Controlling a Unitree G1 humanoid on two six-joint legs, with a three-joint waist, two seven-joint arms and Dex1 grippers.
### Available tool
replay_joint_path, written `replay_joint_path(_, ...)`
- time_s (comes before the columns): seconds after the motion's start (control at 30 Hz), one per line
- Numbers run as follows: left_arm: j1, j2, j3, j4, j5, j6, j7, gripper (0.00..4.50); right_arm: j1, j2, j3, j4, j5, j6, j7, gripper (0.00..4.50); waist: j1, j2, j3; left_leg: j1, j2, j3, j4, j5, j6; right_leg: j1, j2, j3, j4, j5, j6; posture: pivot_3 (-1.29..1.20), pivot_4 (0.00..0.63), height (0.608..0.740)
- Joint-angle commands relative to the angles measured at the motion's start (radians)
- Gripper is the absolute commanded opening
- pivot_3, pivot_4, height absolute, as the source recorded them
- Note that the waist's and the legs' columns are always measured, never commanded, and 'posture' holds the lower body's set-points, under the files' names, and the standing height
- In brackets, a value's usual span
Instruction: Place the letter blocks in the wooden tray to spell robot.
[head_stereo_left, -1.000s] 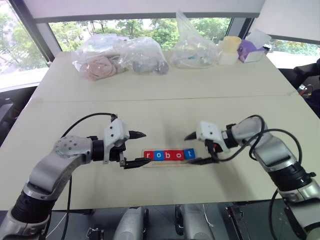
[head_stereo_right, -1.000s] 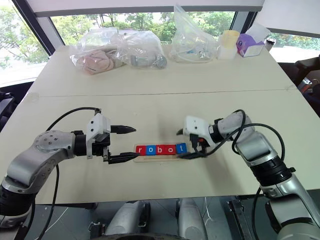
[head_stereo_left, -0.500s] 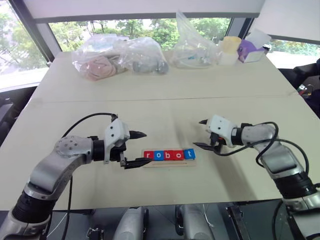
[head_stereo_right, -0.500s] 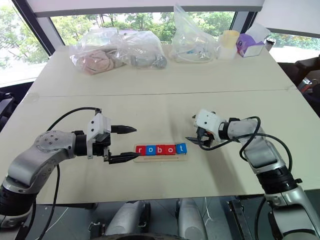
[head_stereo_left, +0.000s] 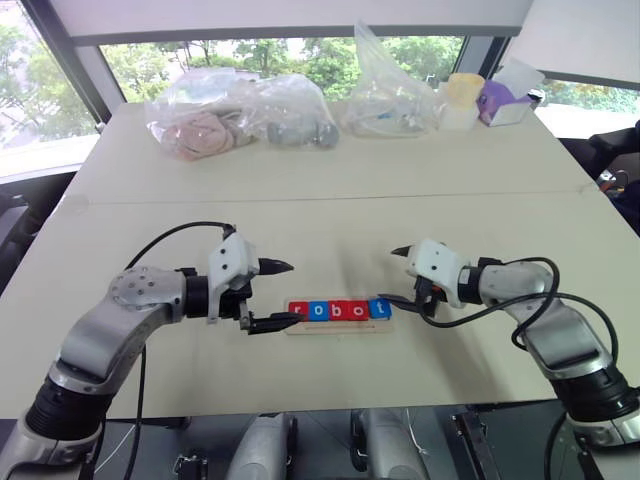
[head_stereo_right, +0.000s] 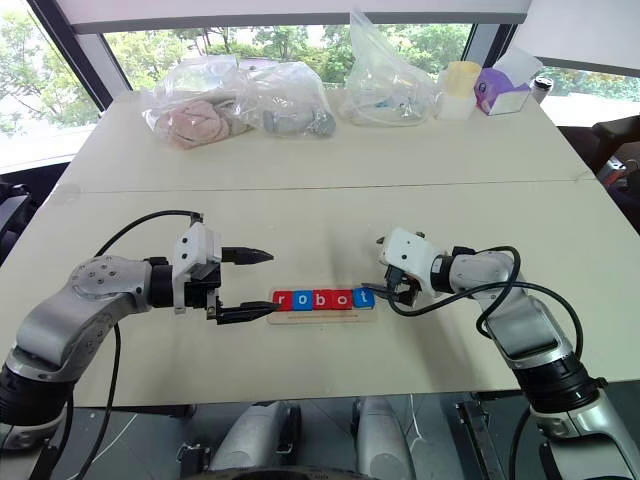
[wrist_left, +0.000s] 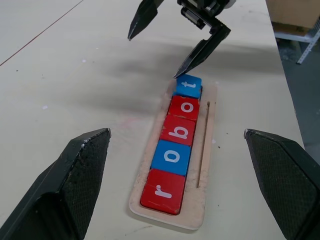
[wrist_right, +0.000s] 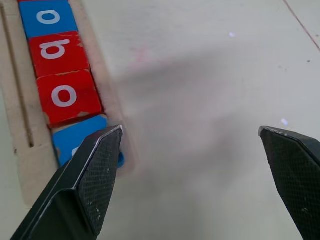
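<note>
Right gripper (head_stereo_left: 396, 275) is standing open-jawed at the tray's right end, its lower fingertip (wrist_left: 181, 71) apparently touching the blue t tile, though contact is hard to confirm. Left gripper (head_stereo_left: 280, 295) is hanging open and empty just beside the opposite end. Five small square letter blocks (wrist_left: 175, 140), glossy red and blue with white lowercase letters, are lying in the long, shallow, light-wood tray (wrist_left: 207, 145), spelling robot, its long axis running crosswise between both grippers on the matte beige counter (head_stereo_left: 330, 210).

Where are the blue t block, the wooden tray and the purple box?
blue t block (wrist_left: 188, 85), left wrist view, its top face.
wooden tray (wrist_left: 205, 150), left wrist view, bare floor beside blocks.
purple box (head_stereo_left: 494, 102), left eye view, its front.
</note>
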Motion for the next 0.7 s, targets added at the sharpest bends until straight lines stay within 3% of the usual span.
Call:
replay_joint_path(0.03,-0.009,0.002,-0.005,-0.016,-0.002,-0.012,-0.006,4.50,-0.018,0.005,-0.026,-0.024,0.004,-0.006,-0.022,4.41,0.000,0.000,0.000,0.000,0.000,0.000,0.000,0.000,0.000,0.000,0.000,0.000,0.000,0.000,0.000,0.00,0.150,0.725)
replay_joint_path(0.7,-0.005,0.002,-0.007,-0.018,-0.004,-0.017,0.000,4.50,0.029,0.012,-0.011,-0.044,-0.005,-0.009,-0.047,4.41,-0.001,0.000,0.000,0.000,0.000,0.000,0.000,0.000,0.000,0.000,0.000,0.000,0.000,0.000,0.001,0.00,0.150,0.725)
